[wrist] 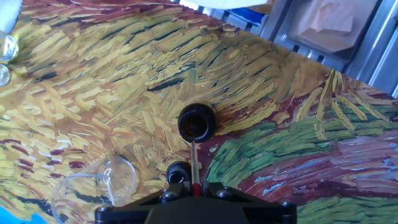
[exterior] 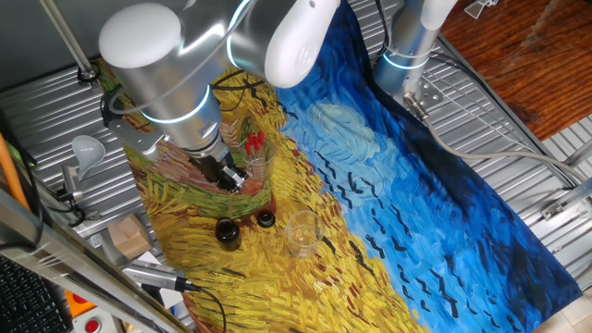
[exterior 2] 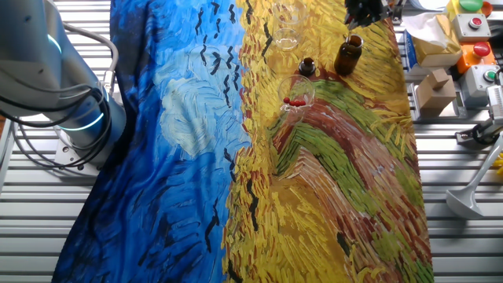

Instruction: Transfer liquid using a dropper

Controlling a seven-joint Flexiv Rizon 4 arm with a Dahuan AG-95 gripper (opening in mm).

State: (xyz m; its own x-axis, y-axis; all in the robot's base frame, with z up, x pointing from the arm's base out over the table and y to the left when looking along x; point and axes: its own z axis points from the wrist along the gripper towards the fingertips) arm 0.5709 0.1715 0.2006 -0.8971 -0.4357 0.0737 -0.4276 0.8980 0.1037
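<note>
My gripper (wrist: 195,188) is shut on the red bulb of a dropper (wrist: 195,163). Its thin clear tube points down at the open mouth of a brown bottle (wrist: 198,122), with the tip at the rim or just above it. A small dark bottle stands beside it. In one fixed view the gripper (exterior: 228,178) hangs above the two bottles. A glass (exterior: 255,153) behind it holds other red-bulbed droppers. In the other fixed view the gripper (exterior 2: 365,11) is at the top edge, over the bottle (exterior 2: 348,55).
An empty glass (exterior: 302,232) stands right of the small dark bottle; it also shows in the hand view (wrist: 96,186). Another glass (wrist: 5,46) is at the hand view's left edge. Cardboard boxes (exterior 2: 435,90) and a button box (exterior 2: 471,16) sit off the painted cloth (exterior: 388,185).
</note>
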